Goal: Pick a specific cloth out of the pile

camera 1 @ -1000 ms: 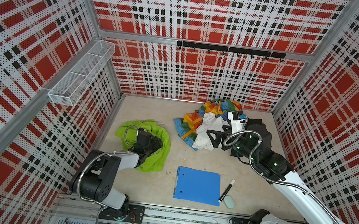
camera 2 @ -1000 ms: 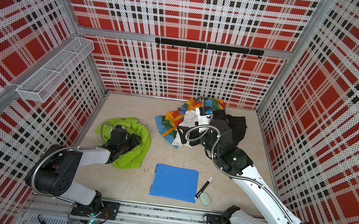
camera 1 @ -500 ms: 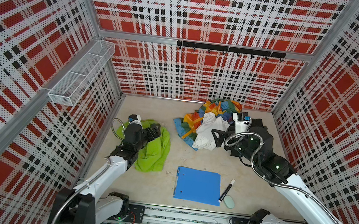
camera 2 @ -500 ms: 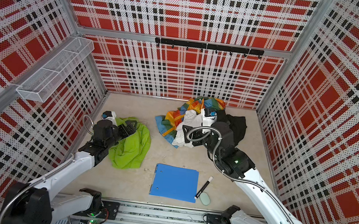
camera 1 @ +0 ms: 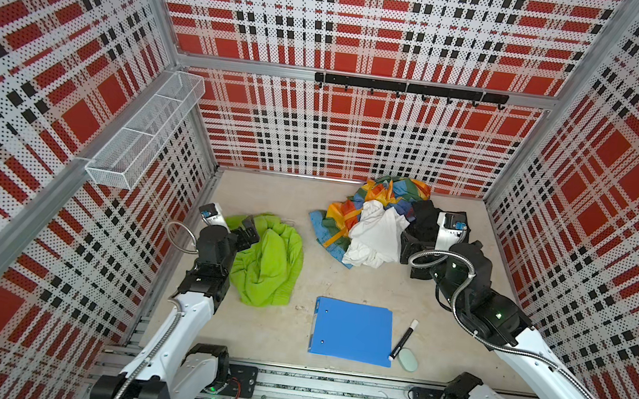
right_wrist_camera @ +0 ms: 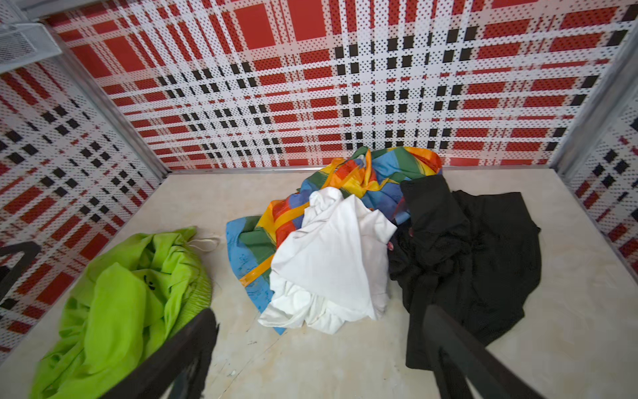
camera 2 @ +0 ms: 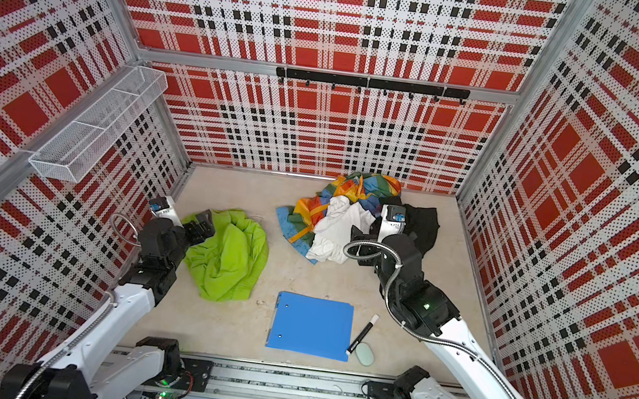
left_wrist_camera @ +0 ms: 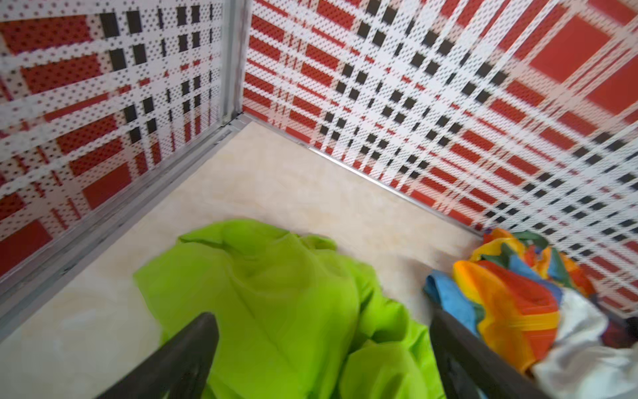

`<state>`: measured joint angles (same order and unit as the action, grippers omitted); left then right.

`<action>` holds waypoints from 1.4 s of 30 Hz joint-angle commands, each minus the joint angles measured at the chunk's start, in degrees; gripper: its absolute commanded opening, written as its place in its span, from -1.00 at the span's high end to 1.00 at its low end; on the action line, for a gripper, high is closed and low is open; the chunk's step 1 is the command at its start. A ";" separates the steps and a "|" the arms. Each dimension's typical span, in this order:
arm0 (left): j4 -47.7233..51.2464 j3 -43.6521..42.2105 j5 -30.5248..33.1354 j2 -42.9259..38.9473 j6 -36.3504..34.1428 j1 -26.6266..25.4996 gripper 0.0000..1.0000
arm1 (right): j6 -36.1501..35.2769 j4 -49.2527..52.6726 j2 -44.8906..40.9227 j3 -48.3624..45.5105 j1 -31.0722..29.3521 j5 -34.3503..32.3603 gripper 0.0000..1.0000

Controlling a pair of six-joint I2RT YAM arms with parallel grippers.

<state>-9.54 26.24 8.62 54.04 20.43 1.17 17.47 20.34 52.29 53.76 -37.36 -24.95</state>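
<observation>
left gripper (left_wrist_camera: 321, 317) lifted off cloth (camera 1: 271, 265), spread wide, empty | right gripper (right_wrist_camera: 319, 314) likewise | lettering (right_wrist_camera: 150, 284) mostly hidden

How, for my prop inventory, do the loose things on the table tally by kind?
Cloths: 4 (lime green soft garment, rainbow striped cloth, white cloth, black cloth)
Flat blue folder: 1
Black marker with white cap: 1
Pale green oval object: 1
Total: 7
</observation>
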 commanded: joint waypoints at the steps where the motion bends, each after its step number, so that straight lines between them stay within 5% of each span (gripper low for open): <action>1: -9.75 -3.36 4.87 -0.08 -6.10 0.82 -0.98 | -1.51 -4.46 -1.40 -2.71 2.14 -3.85 -1.00; 15: -38.93 -12.50 0.57 14.31 -17.33 -0.47 -0.99 | -8.51 -25.42 -3.80 -21.82 17.71 1.86 -1.00; 24: -50.05 -10.87 -2.85 26.74 -20.63 -1.90 -0.99 | -11.73 -35.63 3.77 -27.64 24.01 3.24 -1.00; 28: -64.02 -11.69 -3.86 37.40 -21.31 -2.47 -0.99 | -12.63 -40.79 7.62 -29.31 27.30 3.76 -1.00; 31: -55.31 -9.92 -2.67 34.59 -21.35 -2.84 -0.99 | -13.77 -46.47 10.72 -30.69 29.96 4.48 -1.00; 42: -56.64 -8.84 -4.93 36.23 -20.68 -1.78 -0.98 | -18.02 -70.18 26.75 -34.79 35.16 5.69 -1.00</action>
<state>-64.49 16.47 4.54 89.86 -0.27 -0.82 1.78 -36.69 76.18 20.53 -2.59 -20.08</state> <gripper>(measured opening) 0.992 0.999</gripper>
